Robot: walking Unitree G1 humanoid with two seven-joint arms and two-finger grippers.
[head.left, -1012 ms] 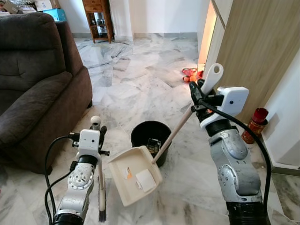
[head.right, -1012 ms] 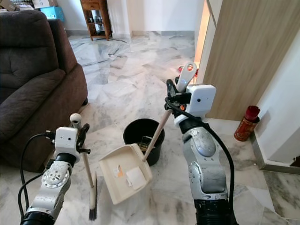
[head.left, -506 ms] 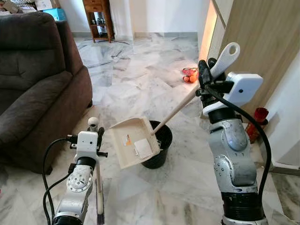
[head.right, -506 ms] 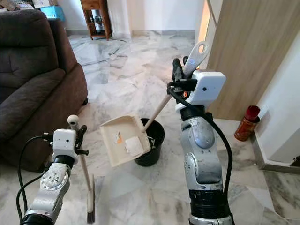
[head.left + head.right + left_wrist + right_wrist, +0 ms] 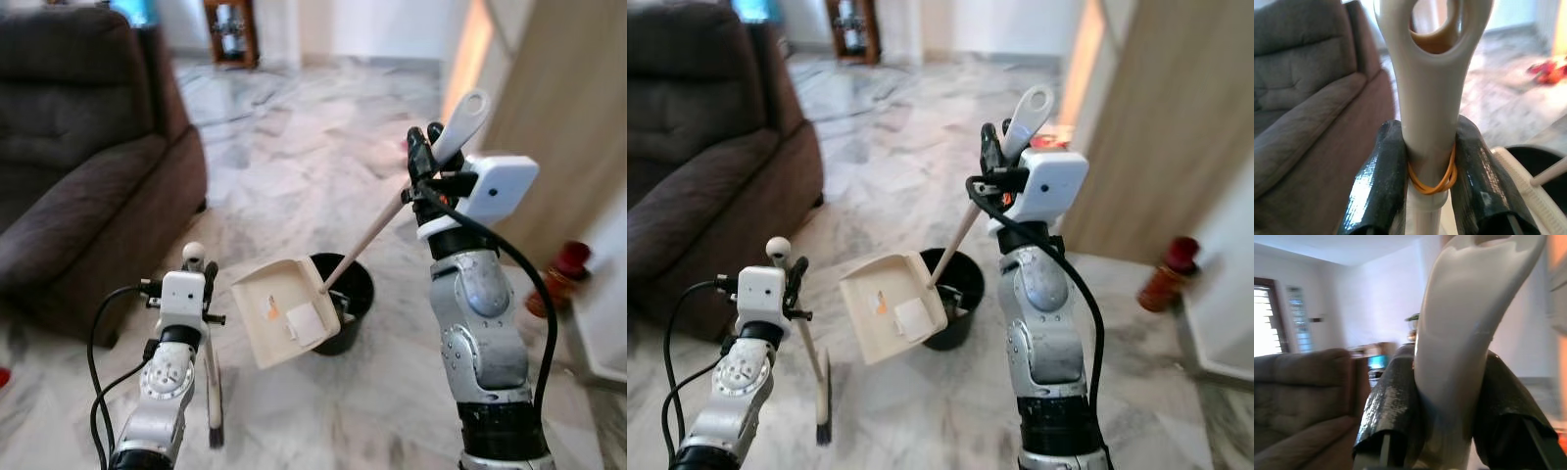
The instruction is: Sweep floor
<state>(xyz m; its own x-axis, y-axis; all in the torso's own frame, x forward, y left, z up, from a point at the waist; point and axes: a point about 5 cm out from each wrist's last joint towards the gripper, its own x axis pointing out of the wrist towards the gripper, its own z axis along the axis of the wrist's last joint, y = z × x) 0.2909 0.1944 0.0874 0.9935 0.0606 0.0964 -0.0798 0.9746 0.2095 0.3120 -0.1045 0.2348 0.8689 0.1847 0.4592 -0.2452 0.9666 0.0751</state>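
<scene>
Above the black bin (image 5: 345, 294), head views show the dustpan (image 5: 286, 313) slightly lower than half a second ago, at seven o'clock from right fingers (image 5: 1396, 396) clamped round its handle (image 5: 1459, 352), while wrist views show left fingers (image 5: 1378, 181) gripping the brush handle (image 5: 1430, 98).

Glossy white-and-grey marbled tile floor (image 5: 294, 166) is spreading across the room, reflecting daylight. Dark brown upholstered fabric sofa (image 5: 78, 166) is occupying the left side. Pale wood-grain panel (image 5: 563, 117) is standing at right. Small brown wooden cabinet (image 5: 235, 29), blurred, possibly shelving, is standing against the far white wall (image 5: 1019, 24).
</scene>
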